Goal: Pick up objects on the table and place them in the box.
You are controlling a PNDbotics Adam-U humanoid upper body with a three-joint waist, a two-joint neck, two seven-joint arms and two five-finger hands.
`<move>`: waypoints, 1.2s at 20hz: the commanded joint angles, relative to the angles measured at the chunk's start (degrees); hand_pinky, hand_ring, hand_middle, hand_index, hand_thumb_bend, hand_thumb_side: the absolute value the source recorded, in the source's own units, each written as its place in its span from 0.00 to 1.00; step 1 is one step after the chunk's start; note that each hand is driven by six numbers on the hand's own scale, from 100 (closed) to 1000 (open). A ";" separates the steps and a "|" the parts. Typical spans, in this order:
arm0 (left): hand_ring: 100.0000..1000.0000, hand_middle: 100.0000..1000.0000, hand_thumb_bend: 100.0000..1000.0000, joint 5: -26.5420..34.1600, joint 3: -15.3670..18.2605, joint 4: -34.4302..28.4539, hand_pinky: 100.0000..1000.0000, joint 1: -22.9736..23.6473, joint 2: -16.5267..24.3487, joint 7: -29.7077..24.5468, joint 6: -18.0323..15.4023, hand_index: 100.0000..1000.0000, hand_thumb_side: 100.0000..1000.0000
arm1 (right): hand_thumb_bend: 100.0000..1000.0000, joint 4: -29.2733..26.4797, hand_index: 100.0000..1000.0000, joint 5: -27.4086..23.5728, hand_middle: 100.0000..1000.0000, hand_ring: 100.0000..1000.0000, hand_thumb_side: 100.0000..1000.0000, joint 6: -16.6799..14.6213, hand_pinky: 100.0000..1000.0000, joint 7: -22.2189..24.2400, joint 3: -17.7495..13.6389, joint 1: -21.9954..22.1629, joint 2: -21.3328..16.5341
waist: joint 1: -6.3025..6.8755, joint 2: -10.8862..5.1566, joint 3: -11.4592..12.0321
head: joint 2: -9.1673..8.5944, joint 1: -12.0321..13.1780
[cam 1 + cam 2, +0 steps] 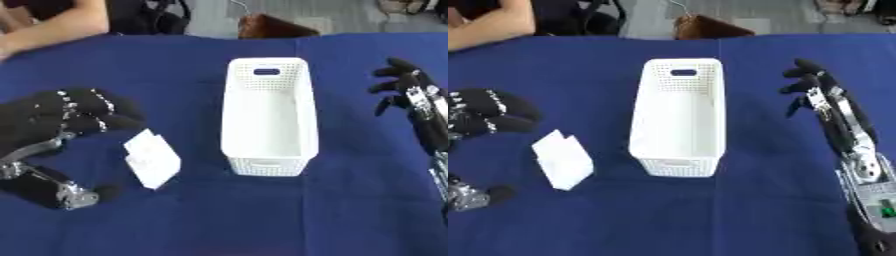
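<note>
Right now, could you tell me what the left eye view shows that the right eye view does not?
Only the left eye view shows the whole left hand, with its thumb below. Only the right eye view shows the right arm down to the bottom edge. Both show the white box, the white packet left of it, the open right hand and the blue table.

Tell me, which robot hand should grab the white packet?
Probably the left robot hand: it sits right beside the white packet. The right robot hand is across the box, on its far side.
</note>
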 commanded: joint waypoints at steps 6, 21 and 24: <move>0.81 0.82 0.38 -5.33 -1.38 3.84 0.80 -3.65 2.00 4.23 -1.79 0.89 0.50 | 0.00 -1.09 0.92 -0.34 0.73 0.63 0.83 -0.12 0.35 0.50 0.24 -1.58 -0.14 | -0.02 -0.45 -0.74 | -0.91 0.65; 0.74 0.79 0.15 -3.99 -3.31 10.44 0.73 -3.58 -0.32 2.58 -3.51 0.90 0.67 | 0.00 -1.18 0.92 -0.48 0.73 0.63 0.83 -0.12 0.35 0.52 0.21 -1.93 0.08 | -0.30 -0.03 -1.36 | -1.08 0.86; 0.72 0.77 0.09 -2.74 -3.47 12.27 0.73 -3.44 -0.94 1.08 -3.59 0.89 0.72 | 0.00 -1.20 0.92 -0.49 0.73 0.63 0.83 -0.11 0.35 0.52 0.20 -1.97 0.15 | -0.34 0.04 -1.40 | -1.09 0.87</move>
